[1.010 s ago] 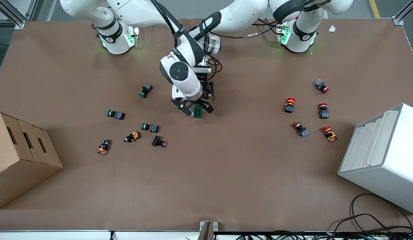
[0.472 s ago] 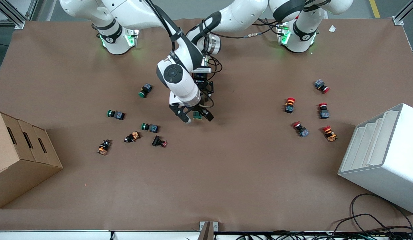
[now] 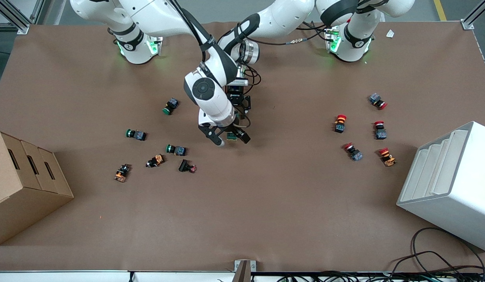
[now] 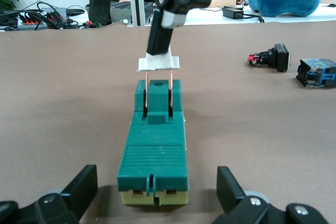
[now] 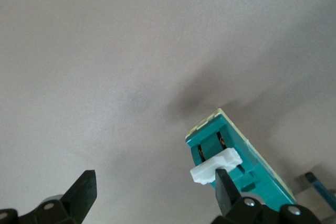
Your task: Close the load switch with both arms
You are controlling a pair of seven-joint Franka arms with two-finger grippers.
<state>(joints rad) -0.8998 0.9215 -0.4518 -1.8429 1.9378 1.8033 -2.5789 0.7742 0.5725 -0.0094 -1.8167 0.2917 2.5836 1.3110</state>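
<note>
The load switch lies at mid-table, mostly hidden under the right arm's hand. In the left wrist view it is a dark green block with a cream base, its white lever raised on two copper wires. My left gripper is open, low at the table, with its fingers on either side of the switch's cream end, apart from it. My right gripper is open over the switch. One of its fingers touches the white lever; the other stands clear over bare table.
Green-capped push buttons and several other small parts lie toward the right arm's end. Red-capped buttons lie toward the left arm's end. A cardboard box and a white bin stand at the table's ends.
The right hand has shifted slightly over the switch and now covers most of it in the front view. The left arm has stayed in place.
</note>
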